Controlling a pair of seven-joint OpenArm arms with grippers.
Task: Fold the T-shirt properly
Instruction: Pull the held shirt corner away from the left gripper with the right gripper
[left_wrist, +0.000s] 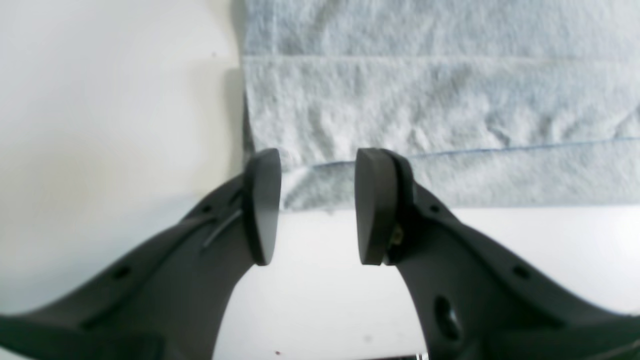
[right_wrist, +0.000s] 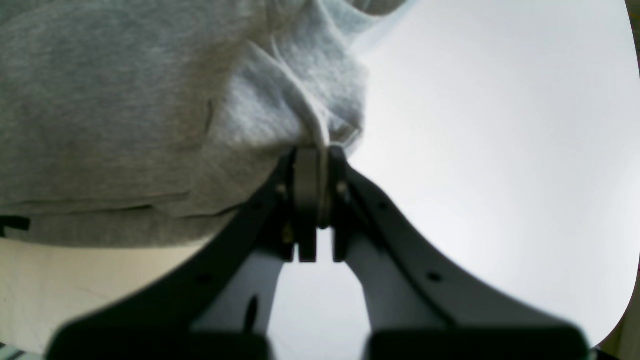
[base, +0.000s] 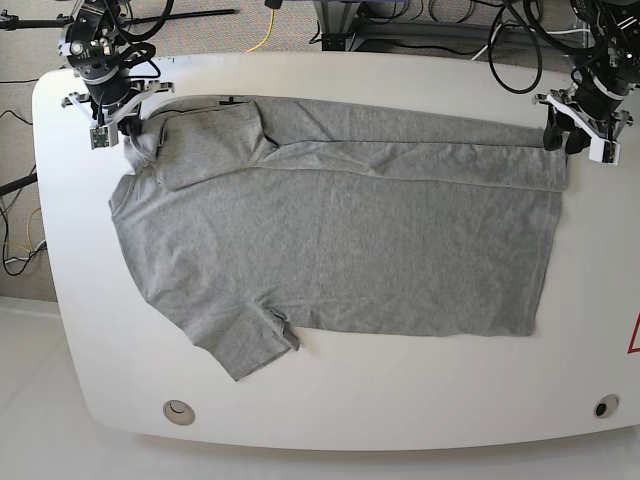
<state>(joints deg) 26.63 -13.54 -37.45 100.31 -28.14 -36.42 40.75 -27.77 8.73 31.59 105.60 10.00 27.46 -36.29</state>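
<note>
t-shirt (base: 340, 250): heather-grey, spread flat on the white table (base: 330, 410), collar end toward 9 o'clock in the base view, hem toward 3 o'clock. the far long edge is folded over onto the body, making a doubled band along the 12 o'clock side.
sleeves: one lies flat at about 7 o'clock of the shirt; the other is folded in with the band near 10 o'clock.
right gripper (right_wrist: 314, 165): at the shirt's 10 o'clock corner in the base view. in its wrist view the jaws are pressed together with a bunched ridge of grey cloth pinched between them, and fabric gathers up toward the pinch.
left gripper (left_wrist: 316, 205): at the 2 o'clock corner of the shirt in the base view, over the end of the folded band by the hem. in its wrist view the two dark pads (left_wrist: 262, 205) stand apart with only table and the cloth's corner showing between them; nothing is held.
hem corner (left_wrist: 300, 185): layered edges lie stacked, a thin blue stitch line running across the cloth.
cables (base: 510, 40): dark loops behind the table at 12 o'clock.
</note>
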